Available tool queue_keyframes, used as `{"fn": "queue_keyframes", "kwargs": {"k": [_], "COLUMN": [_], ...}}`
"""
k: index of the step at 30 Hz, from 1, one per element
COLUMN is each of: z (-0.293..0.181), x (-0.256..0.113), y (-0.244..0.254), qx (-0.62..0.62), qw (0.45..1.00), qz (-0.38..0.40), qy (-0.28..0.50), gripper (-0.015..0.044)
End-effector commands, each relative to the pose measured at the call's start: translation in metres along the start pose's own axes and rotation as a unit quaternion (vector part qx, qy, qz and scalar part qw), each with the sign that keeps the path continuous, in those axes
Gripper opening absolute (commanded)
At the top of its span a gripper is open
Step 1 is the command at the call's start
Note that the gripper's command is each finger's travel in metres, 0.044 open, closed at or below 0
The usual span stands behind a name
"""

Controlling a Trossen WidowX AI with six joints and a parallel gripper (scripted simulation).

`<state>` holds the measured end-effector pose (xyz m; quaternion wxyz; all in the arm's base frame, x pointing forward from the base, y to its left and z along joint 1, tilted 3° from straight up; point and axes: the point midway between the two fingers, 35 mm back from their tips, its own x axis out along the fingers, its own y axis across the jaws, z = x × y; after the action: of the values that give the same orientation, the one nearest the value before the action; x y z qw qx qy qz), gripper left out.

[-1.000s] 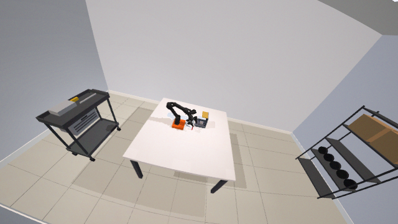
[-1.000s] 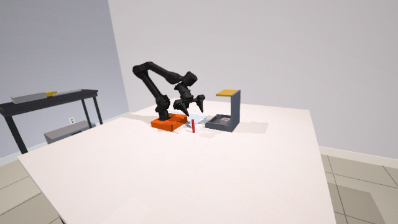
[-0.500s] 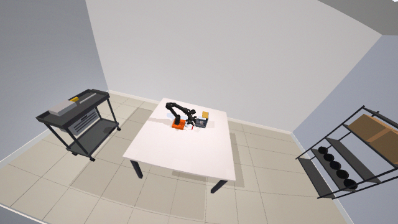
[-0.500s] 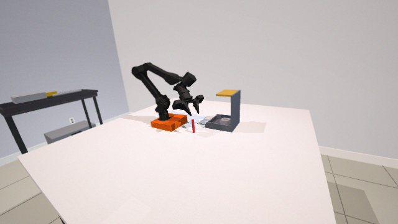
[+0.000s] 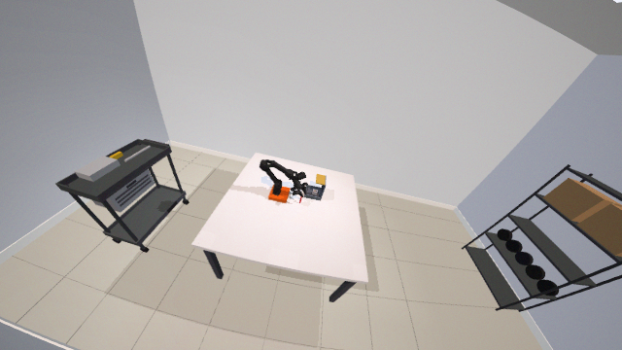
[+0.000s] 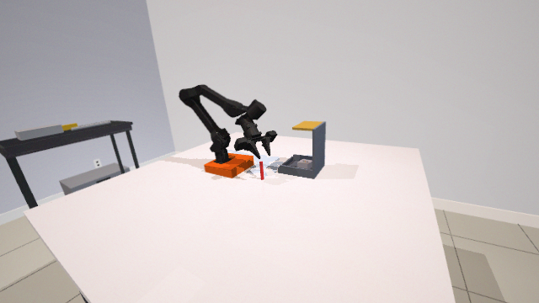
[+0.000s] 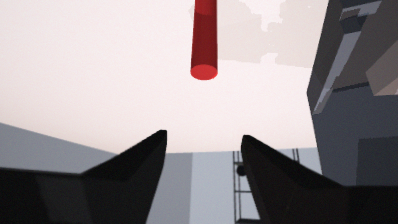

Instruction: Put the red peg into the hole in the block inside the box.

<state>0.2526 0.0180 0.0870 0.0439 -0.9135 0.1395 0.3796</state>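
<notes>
The red peg [image 6: 261, 171] [image 7: 205, 45] stands upright on the table between the arm's base and the box. My gripper [image 6: 264, 156] [image 7: 204, 139] is partly open and empty. Its fingertips are just above the peg's top in the exterior view; in the wrist view the peg's top end is beyond the tips, roughly centred between them. The dark grey box [image 6: 318, 151] [image 7: 340, 130] stands to the right of the peg, its front facing the arm. The pale block [image 6: 305, 163] [image 7: 387, 75] sits on its floor under the yellow roof [image 5: 321, 179] [image 6: 308, 125]. The hole cannot be made out.
The orange base [image 5: 279, 194] [image 6: 229, 165] of the arm is left of the peg. The box's low front rim [image 6: 290, 171] and side walls stand around the block. A cart [image 5: 117, 185] and a shelf rack [image 5: 539, 243] stand away from the table.
</notes>
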Motion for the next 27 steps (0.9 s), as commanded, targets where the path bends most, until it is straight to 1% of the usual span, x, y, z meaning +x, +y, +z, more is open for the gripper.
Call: {"fn": "queue_keyframes", "kwargs": {"k": [1,27], "z": [0.007,0.038], "x": [0.007,0.036], "y": [0.001,0.002], "qx": [-0.001,-0.001], "qw": [1.000,1.000], "qz": [0.003,0.003], "qy": [-0.004,-0.004], "gripper": [0.0220,0.0220]}}
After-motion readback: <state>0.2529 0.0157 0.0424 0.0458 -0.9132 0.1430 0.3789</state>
